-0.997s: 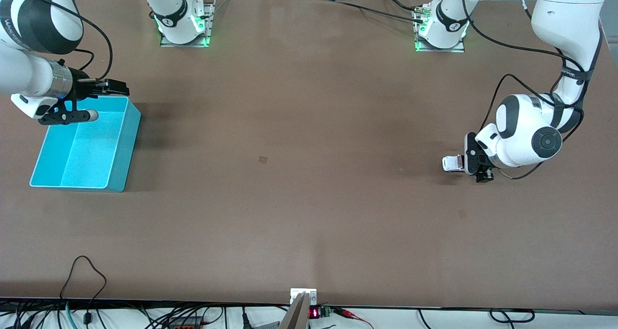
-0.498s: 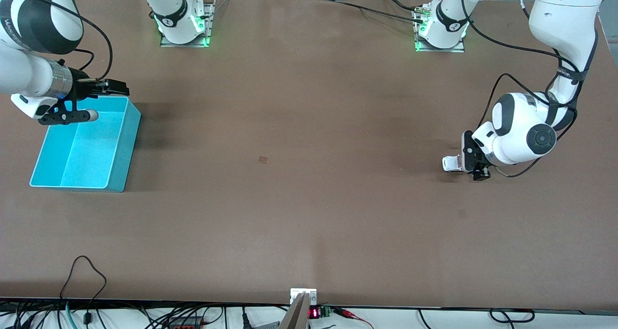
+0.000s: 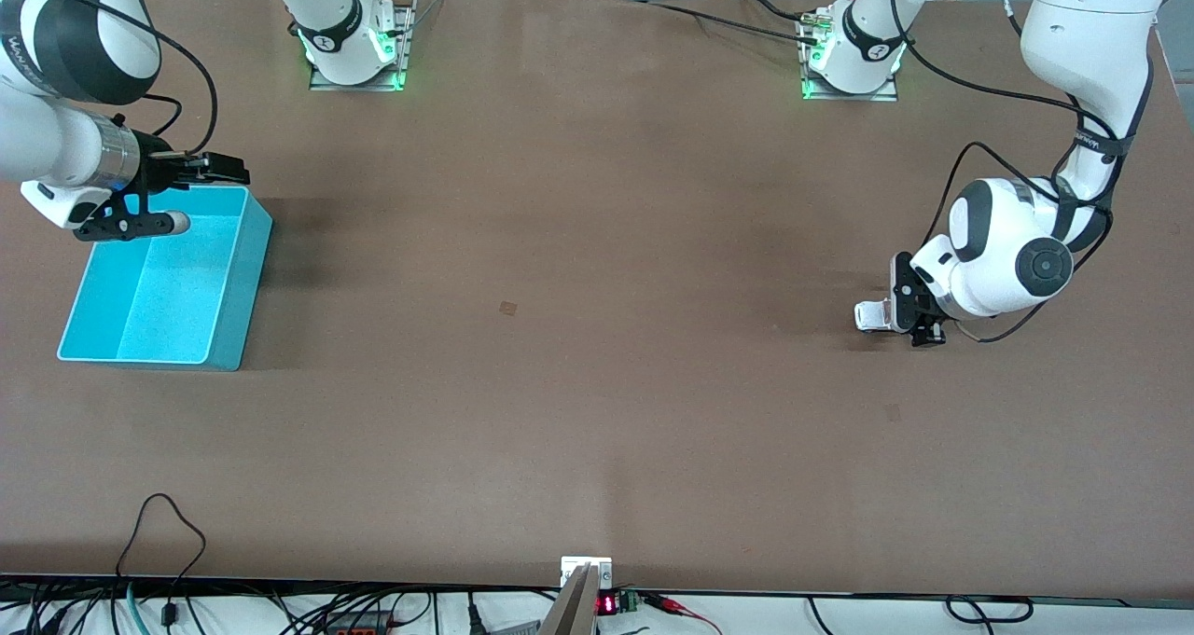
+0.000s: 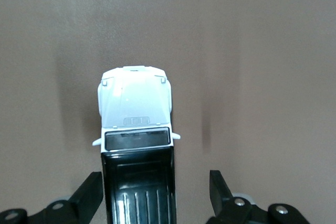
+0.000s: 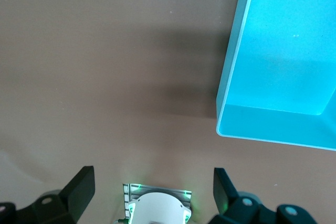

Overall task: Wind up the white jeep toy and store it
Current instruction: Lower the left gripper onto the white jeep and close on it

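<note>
The white jeep toy (image 3: 870, 315) stands on the table toward the left arm's end. My left gripper (image 3: 901, 311) is low at the table with its fingers either side of the jeep's rear. In the left wrist view the jeep (image 4: 135, 129) with its black roof panel sits between the open fingers (image 4: 88, 195); one finger is close to its side and the other stands apart. My right gripper (image 3: 220, 169) is open and empty over the corner of the turquoise bin (image 3: 254, 276) farthest from the front camera. The bin (image 5: 283, 51) holds nothing.
The two arm bases (image 3: 354, 43) stand along the table edge farthest from the front camera. The right arm's base (image 5: 157, 208) shows between the right fingers. Cables and a small display lie along the edge nearest the camera.
The left arm's wrist has shifted slightly, bringing the gripper a little closer around the jeep. The jeep has stayed in place. The right arm has not moved.
</note>
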### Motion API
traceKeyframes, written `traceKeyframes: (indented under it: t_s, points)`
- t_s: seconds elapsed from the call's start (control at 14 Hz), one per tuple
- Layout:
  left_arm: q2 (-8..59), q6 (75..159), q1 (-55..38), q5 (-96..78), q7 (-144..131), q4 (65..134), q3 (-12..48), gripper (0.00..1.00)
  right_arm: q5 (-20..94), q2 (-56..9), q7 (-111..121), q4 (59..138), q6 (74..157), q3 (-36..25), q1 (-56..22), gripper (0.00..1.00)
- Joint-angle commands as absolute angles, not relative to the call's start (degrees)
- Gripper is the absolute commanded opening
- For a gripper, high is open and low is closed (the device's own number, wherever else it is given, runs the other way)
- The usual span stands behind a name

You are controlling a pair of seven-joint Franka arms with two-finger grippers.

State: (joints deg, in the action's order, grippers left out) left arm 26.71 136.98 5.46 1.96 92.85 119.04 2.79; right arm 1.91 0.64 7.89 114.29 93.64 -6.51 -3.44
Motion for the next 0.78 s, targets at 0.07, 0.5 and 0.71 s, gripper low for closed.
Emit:
traceKeyframes:
  t_s: [0.07, 0.5, 0.71]
  points:
    - [25.14, 138.51, 6.06, 1.93, 94.39, 120.67, 3.25, 0.72, 1.49, 1.76, 7.65, 114.7, 93.69, -6.5, -4.4, 1.0]
    - [25.14, 138.69, 6.06, 1.93, 95.18, 120.67, 3.25, 0.39, 1.41, 1.67, 7.29, 114.61, 92.99, -6.5, -4.48, 1.0]
    - [25.31, 138.87, 6.06, 1.85, 95.1, 120.59, 3.16, 0.32, 1.41, 1.67, 7.12, 114.61, 92.99, -6.5, -4.39, 1.0]
